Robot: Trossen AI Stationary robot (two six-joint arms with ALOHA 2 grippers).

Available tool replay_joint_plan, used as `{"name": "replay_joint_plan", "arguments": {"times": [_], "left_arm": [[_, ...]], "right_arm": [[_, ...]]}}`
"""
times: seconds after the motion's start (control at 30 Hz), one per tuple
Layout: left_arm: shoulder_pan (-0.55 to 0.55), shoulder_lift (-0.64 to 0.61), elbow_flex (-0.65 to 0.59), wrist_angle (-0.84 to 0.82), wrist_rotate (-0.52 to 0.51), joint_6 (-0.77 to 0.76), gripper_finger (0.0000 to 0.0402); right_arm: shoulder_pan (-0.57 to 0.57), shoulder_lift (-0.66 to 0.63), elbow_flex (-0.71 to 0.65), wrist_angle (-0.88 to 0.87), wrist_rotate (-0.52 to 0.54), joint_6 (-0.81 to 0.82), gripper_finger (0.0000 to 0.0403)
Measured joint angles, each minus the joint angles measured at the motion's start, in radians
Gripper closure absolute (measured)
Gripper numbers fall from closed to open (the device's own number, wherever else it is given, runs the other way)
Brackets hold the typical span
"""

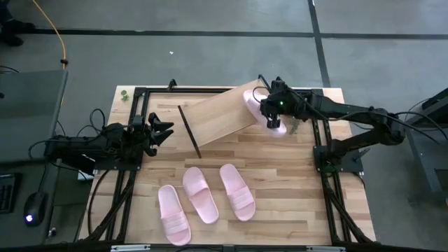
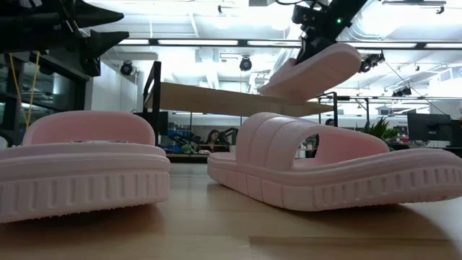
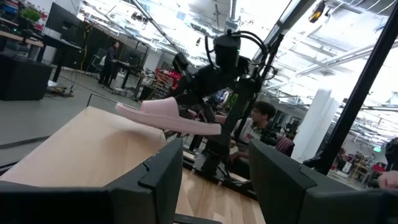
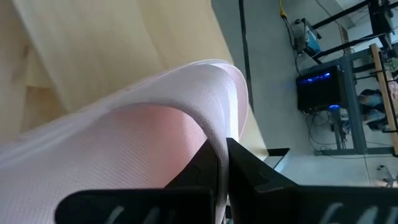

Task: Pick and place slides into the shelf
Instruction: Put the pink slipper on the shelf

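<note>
Right gripper [image 1: 273, 120] pinching one pink slide [image 1: 260, 110], held up over the shelf's [image 1: 217, 112] right end, near the table's [image 1: 294, 182] back edge.

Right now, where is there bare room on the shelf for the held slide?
The right gripper holds a slide over the shelf at its right end. The rest of the board, toward the left gripper, is bare. It is crowded on the tabletop, where three slides lie.

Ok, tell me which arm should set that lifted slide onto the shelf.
Right. The right gripper is shut on the lifted slide, held over the shelf's right end. The left gripper waits open beside the shelf, holding nothing.
</note>
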Motion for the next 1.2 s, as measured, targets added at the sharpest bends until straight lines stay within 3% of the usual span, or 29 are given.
{"name": "replay_joint_plan", "arguments": {"times": [0.63, 1.2], "left_arm": [[0.0, 0.0, 0.0, 0.0, -0.003, 0.0, 0.0236], [0.0, 0.0, 0.0, -0.005, -0.011, 0.019, 0.0236]], "right_arm": [[-0.213, 0.066, 0.0, 0.185, -0.19, -0.147, 0.0403], [-0.266, 0.152, 0.001, 0.27, -0.19, -0.235, 0.0403]]}}
